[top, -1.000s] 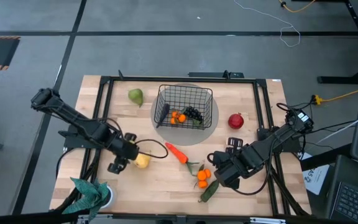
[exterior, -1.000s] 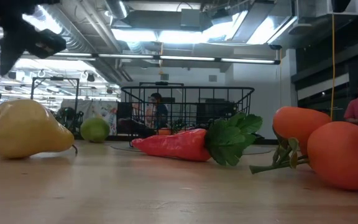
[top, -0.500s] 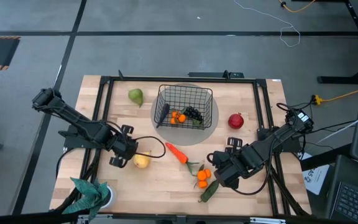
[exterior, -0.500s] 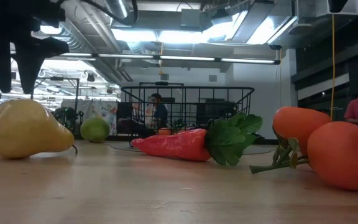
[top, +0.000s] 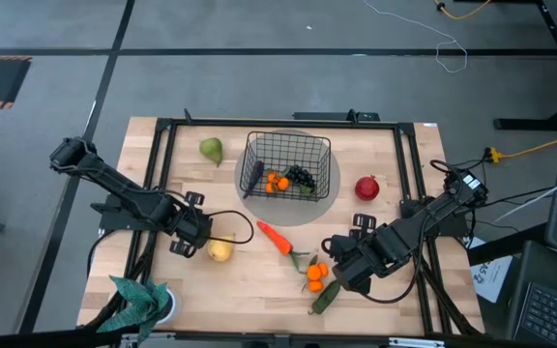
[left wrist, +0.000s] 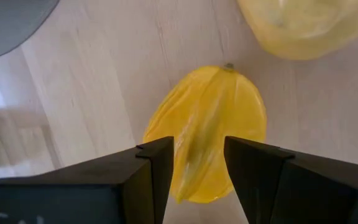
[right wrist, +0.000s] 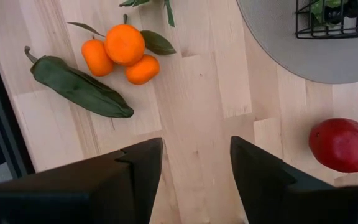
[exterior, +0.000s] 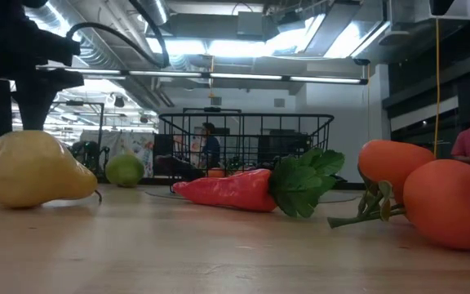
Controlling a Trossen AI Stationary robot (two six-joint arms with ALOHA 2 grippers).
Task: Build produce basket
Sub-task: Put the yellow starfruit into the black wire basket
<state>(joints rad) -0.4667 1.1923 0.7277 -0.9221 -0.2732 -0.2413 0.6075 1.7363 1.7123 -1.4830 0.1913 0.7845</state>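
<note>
Left gripper (left wrist: 197, 165), fingers parted over the ridged yellow fruit (left wrist: 207, 140) (not yet clamped), should descend squarely before closing.

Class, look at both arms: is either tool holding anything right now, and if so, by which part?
Nothing is held. The left tool hangs open over the ridged yellow fruit, fingers apart and not gripping it. The right tool is open above bare table.

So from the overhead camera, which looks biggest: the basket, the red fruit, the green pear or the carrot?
1. Basket, by far.
2. Carrot, longest of the produce.
3. Red fruit and green pear: they look alike in size, so I won't rank them.
</note>
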